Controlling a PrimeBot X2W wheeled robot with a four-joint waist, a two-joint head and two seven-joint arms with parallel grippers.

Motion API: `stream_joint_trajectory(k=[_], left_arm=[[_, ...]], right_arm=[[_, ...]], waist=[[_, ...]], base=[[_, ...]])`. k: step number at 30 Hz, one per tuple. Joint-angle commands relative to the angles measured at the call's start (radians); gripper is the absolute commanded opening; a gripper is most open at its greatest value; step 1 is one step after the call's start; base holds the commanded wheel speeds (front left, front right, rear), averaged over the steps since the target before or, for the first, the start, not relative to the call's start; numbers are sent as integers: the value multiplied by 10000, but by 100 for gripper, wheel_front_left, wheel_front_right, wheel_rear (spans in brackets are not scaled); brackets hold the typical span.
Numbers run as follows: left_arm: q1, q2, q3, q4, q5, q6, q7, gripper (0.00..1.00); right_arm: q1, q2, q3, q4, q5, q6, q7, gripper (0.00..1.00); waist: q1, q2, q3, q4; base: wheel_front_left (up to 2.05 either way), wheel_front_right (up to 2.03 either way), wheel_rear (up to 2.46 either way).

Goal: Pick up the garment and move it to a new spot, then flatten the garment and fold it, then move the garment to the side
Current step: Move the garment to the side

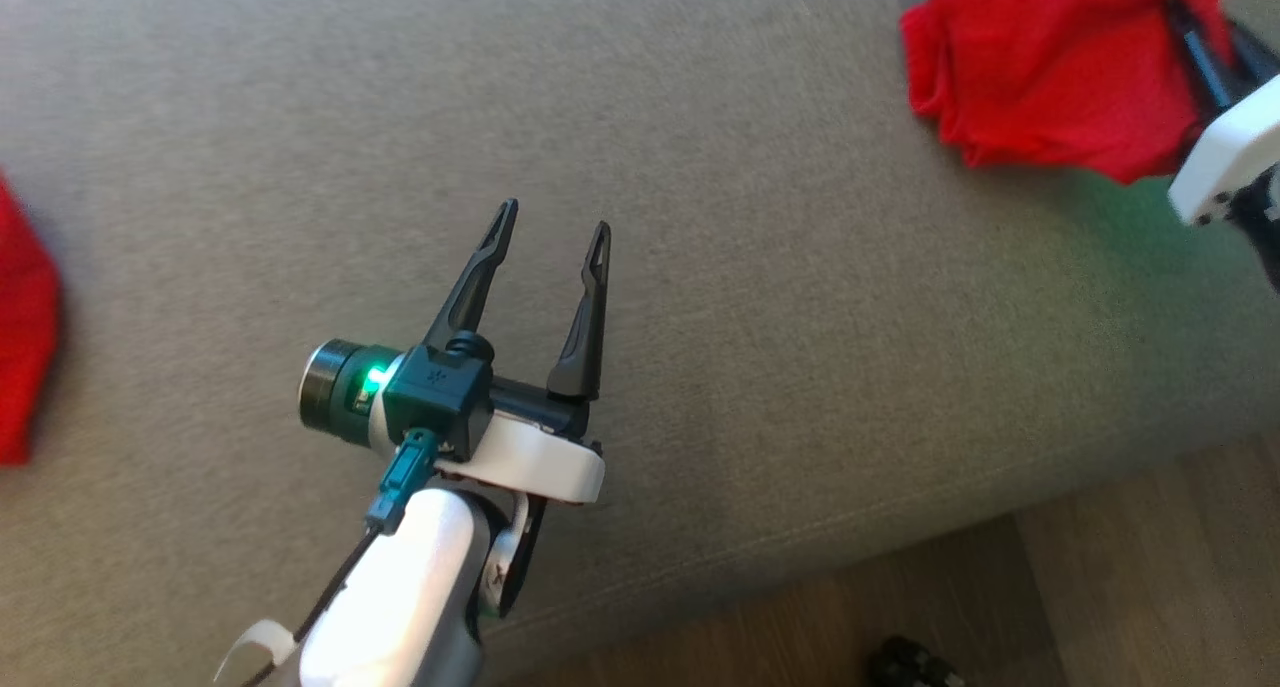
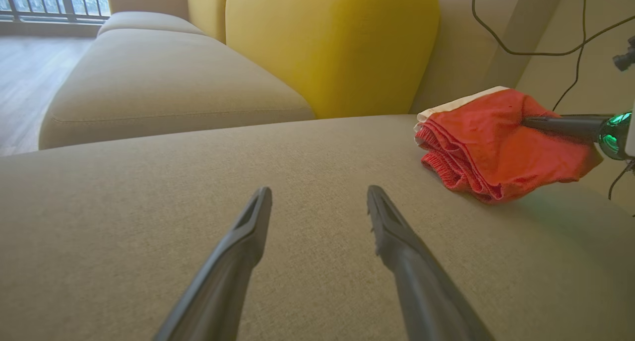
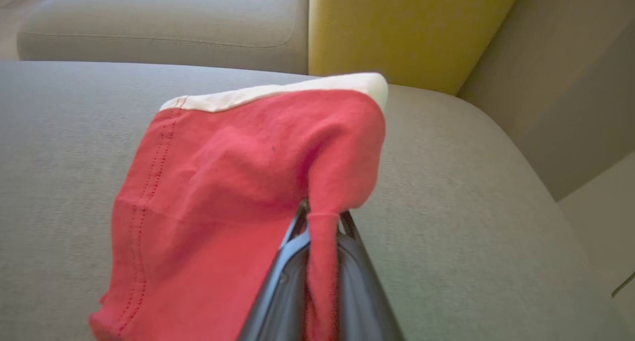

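Right wrist view had the red garment (image 3: 223, 182), white-banded along one edge, folded in layers and held by the right end effector (image 3: 322, 213), whose dark fingers were pinched together on a fold of it. It sat low over the far right of the grey sofa seat (image 1: 800, 317); I could not tell whether it touched. Well apart, over the middle of the seat, the left end effector (image 1: 555, 217) hovered with fingers spread and nothing between them. A yellow backrest (image 2: 332, 43) stood behind.

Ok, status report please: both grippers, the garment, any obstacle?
Left gripper open above grey sofa seat. Right gripper shut on red garment, folded. Another red cloth at head view's left edge, well apart.
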Motion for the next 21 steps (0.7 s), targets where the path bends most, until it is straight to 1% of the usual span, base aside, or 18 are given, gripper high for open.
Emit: stream_joint_trajectory(k=[1,6,15,16,17,21], left_arm=[[-251,-19,227,-253,116,-50,-51,100],[-273,-19,229,-227,156,-55,-51,100],[-159,-19,311,-296,97,-30,-51,100],[-151,-19,312,-303,73,-23,-51,100],[-138,-19,320,-315,45,-9,-51,100],[-33,-19,379,-362,-76,17,-51,100]], right_arm=[[-206,-338,19,-2,174,-4,-242,0],[-463,-510,-29,646,319,-4,-631,0],[-773,-557,64,1047,594,-4,-1037,0],[-808,-558,85,1071,583,-4,-1080,40],[-805,-497,114,1125,661,-4,-1046,100],[-941,-540,196,1110,634,-4,-1174,100]], waist=[[-2,0,369,-320],[-2,0,490,-347],[-2,0,565,-293],[-2,0,564,-268],[-2,0,555,-246],[-2,0,496,-152]], base=[[0,0,0],[0,0,0],[0,0,0],[0,0,0],[0,0,0],[0,0,0]])
